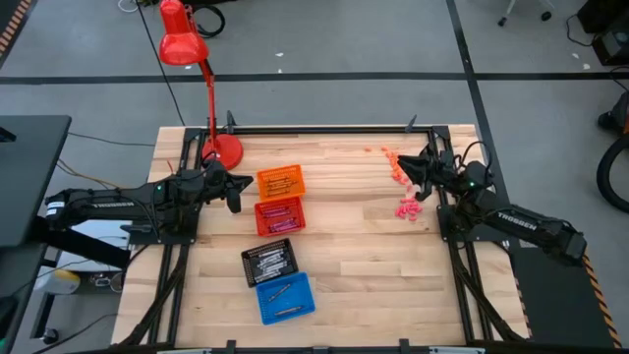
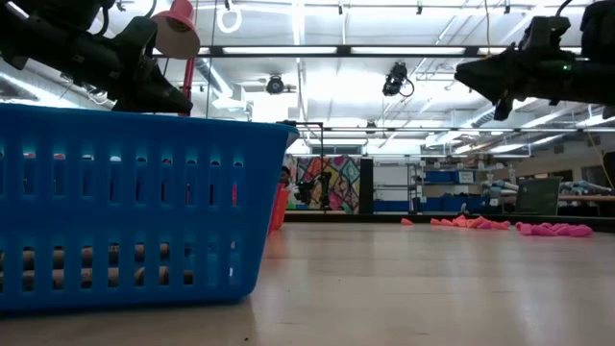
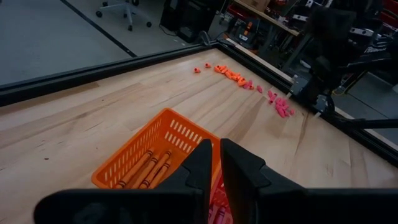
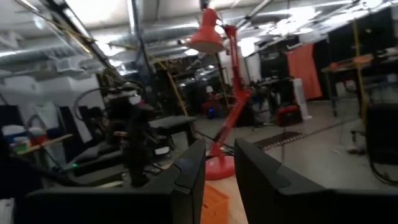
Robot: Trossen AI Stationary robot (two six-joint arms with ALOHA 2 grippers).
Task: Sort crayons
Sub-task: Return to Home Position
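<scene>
Loose orange crayons (image 1: 393,163) and pink-red crayons (image 1: 408,206) lie on the table at the far right; they also show in the left wrist view (image 3: 231,75) and the low view (image 2: 553,229). Several crayons lie in the orange tray (image 1: 280,181), the red tray (image 1: 280,215), the black tray (image 1: 268,263) and the blue tray (image 1: 285,297). My left gripper (image 1: 236,194) hovers just left of the orange and red trays, empty, its fingers (image 3: 205,163) all but closed. My right gripper (image 1: 414,173) hovers beside the loose crayons, slightly open and empty.
A red desk lamp (image 1: 209,98) stands with its base (image 1: 225,150) at the table's far left, close to my left gripper. The blue tray (image 2: 135,202) fills the low view's left. Bare wood (image 1: 364,256) lies between the trays and the loose crayons.
</scene>
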